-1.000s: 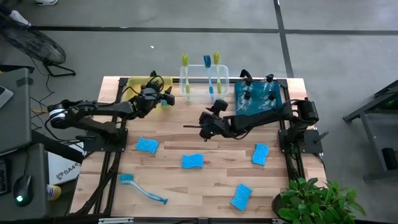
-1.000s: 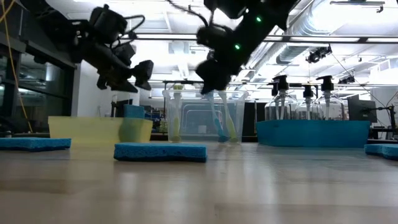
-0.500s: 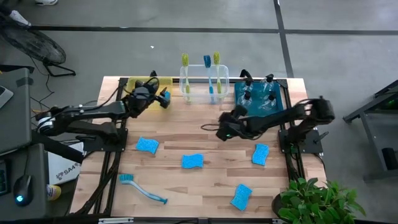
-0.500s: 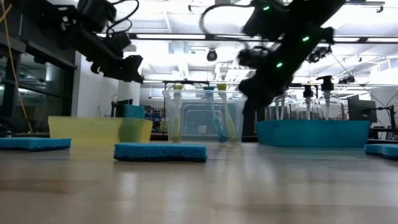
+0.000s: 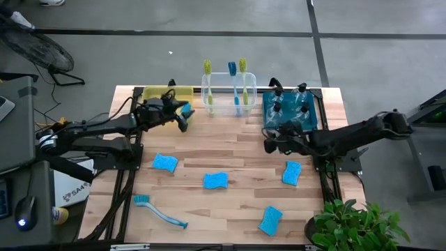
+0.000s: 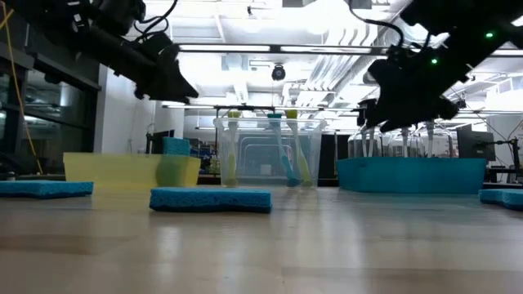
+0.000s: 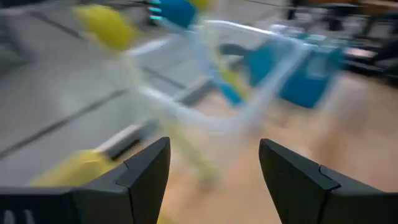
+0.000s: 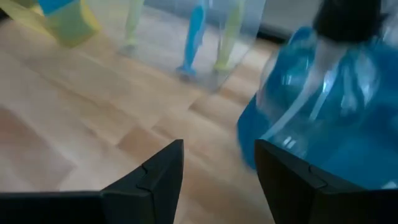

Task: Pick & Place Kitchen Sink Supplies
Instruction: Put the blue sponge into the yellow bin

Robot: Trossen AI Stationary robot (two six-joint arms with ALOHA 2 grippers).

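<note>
1. Both pairs of fingers stand apart with nothing between them: the left gripper (image 7: 214,168) shows bare space between its dark fingers (image 7: 146,174), and the right gripper (image 8: 219,171) likewise between its fingers (image 8: 163,174).
2. From above, the left gripper (image 5: 182,116) hangs at the far left of the table (image 5: 230,157), just beside the yellow bin (image 5: 155,94); the right gripper (image 5: 269,140) hangs near the teal bin (image 5: 265,111), on its near side.
3. A blue dish brush (image 5: 159,211) lies flat at the near left, its long axis slanting, bristle head to the far left and handle end to the near right.
4. Three more brushes (image 5: 232,77) stand upright in the clear bin (image 5: 209,104) at the far middle, heads up: two yellow-green, one blue between them.
5. Spray bottles (image 5: 289,104) with black nozzles stand upright in the teal bin at the far right.
6. Four bright-blue sponges lie loose on the wood: one left (image 5: 164,162), one in the middle (image 5: 215,181), one right (image 5: 291,173), one near right (image 5: 270,220). A fifth sponge (image 6: 176,146) stands in the yellow bin.
7. A potted plant (image 5: 352,224) sits past the table's near right corner.
</note>
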